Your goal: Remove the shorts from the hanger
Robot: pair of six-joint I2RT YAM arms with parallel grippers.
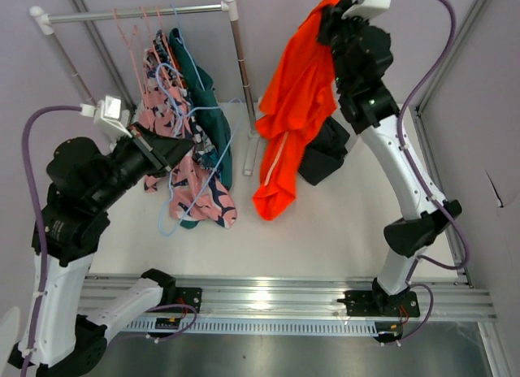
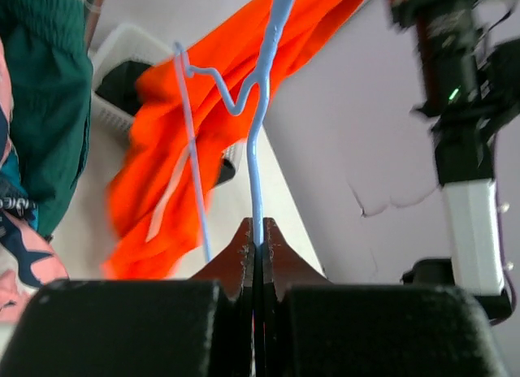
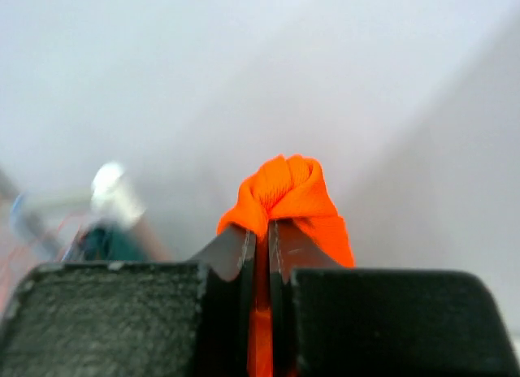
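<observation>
Top external view: the right hand (image 3: 260,231) pinched the orange shorts (image 1: 292,101) aloft at one o'clock, seemingly freed. The left hand (image 2: 258,232) clamped the blue hanger (image 2: 257,141). Next, probably, lowering the shorts into the white basket.

Garment rail (image 1: 97,15), white basket (image 2: 136,44), white tabletop (image 1: 325,239)

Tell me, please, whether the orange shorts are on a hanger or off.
Apparently off: the orange shorts dangle from the shut right hand, no hanger visible in them; the left hand pinches a separate blue hanger.
</observation>
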